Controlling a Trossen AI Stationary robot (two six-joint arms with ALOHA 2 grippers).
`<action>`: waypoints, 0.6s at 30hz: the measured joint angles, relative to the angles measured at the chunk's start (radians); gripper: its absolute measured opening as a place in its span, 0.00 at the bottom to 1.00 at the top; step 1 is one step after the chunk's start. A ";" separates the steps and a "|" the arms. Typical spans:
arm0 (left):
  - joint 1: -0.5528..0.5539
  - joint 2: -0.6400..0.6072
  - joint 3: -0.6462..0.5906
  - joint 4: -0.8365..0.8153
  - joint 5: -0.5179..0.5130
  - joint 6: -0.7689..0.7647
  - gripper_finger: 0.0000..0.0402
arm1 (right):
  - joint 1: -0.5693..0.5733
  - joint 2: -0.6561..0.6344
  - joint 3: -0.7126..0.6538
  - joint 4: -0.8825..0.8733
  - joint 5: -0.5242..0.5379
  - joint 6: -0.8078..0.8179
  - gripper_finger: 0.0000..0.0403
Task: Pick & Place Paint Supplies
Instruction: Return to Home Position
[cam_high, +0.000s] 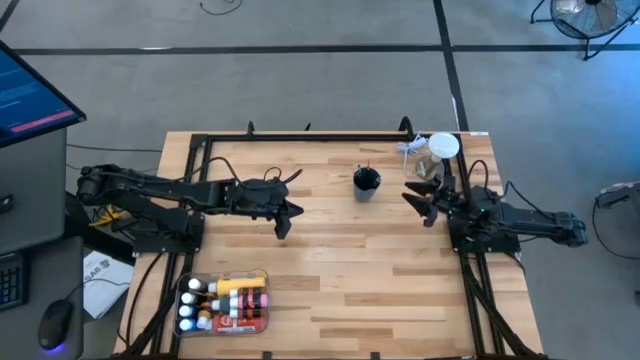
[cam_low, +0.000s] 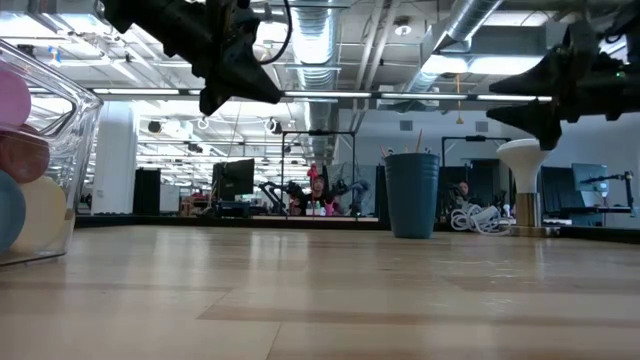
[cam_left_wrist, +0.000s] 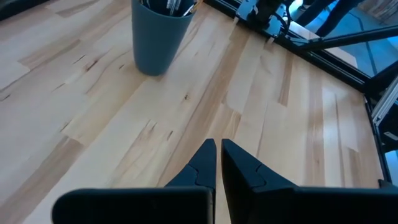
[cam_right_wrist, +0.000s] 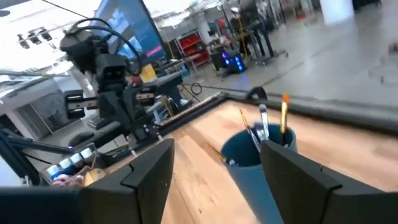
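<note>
Brushes upright in blue cup, far centre: light, thin, stiff; I'd grab mid-handle. Bottles in tray near left, prob. slick. My left gripper closed, right gripper open, both empty.

Left arm reached inward; left claw hung aloft, fingers pressed together. Right arm sat folded at its side; right claw aloft, fingers spread wide.

Nothing legible shows anywhere. The monitor beside the counter carries lines on blue (too small to read), and the printed sheet stays equally indecipherable.
</note>
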 joint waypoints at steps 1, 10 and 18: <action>0.000 0.000 0.000 0.002 0.000 0.007 0.00 | -0.003 0.007 0.000 -0.003 0.000 0.021 0.58; 0.000 -0.004 0.000 0.077 0.006 0.088 0.00 | -0.006 0.007 0.000 -0.002 0.008 0.034 0.58; 0.000 -0.102 0.000 0.143 0.044 0.135 0.00 | -0.011 0.007 0.000 -0.002 0.012 0.033 0.58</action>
